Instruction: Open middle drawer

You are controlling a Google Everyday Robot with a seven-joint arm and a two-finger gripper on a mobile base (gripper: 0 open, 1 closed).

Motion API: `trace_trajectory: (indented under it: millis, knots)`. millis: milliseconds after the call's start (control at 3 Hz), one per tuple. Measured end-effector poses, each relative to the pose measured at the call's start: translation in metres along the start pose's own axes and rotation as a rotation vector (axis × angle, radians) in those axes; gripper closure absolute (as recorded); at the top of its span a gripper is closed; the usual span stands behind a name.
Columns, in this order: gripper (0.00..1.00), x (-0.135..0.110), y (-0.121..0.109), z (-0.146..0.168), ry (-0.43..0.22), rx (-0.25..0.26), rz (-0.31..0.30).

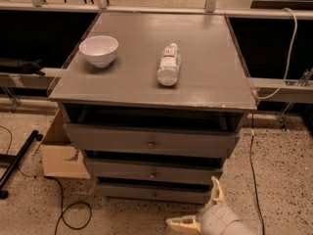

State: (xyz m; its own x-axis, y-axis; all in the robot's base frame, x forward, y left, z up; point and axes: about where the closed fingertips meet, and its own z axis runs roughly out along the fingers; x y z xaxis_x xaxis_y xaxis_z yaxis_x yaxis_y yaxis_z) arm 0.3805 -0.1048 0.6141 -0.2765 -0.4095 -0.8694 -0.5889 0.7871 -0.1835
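Item 1, gripper point(194, 204): I see it at the bottom edge of the camera view, low over the floor point(283, 180), in front of the cabinet and right of its centre line. Its two tan fingers point(216, 190) are spread wide, one pointing up toward the cabinet and the other pointing left. Nothing is between them. The upper fingertip lies over the lower right corner of the middle drawer in the picture; I cannot tell whether it touches.

Item 2, middle drawer point(122, 169): a grey front with a small round knob point(153, 174) at its centre, second in the stack of three. It sits above and left of the gripper, its lower right corner overlapped by the upper fingertip in the picture. A dark gap runs along its upper edge.

Item 3, top drawer point(107, 138): a grey front directly above the middle one, with a centred knob and a dark recess above it under the cabinet top point(210, 77).

Item 4, on the cabinet top: a white bowl point(99, 50), upright, toward the left rear; a clear bottle point(169, 65) lying on its side near the centre, well apart from the bowl.

Item 5, surroundings: a cardboard box point(61, 155) against the cabinet's left side; a black cable point(73, 214) looped on the floor at the left; a white cable point(289, 48) hanging at the right rear.
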Motion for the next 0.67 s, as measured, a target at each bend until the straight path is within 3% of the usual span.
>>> trace_trajectory:
  millis: [667]
  knots:
    - [0.0,-0.0028,0.0055,0.0053,0.008,0.01,-0.037]
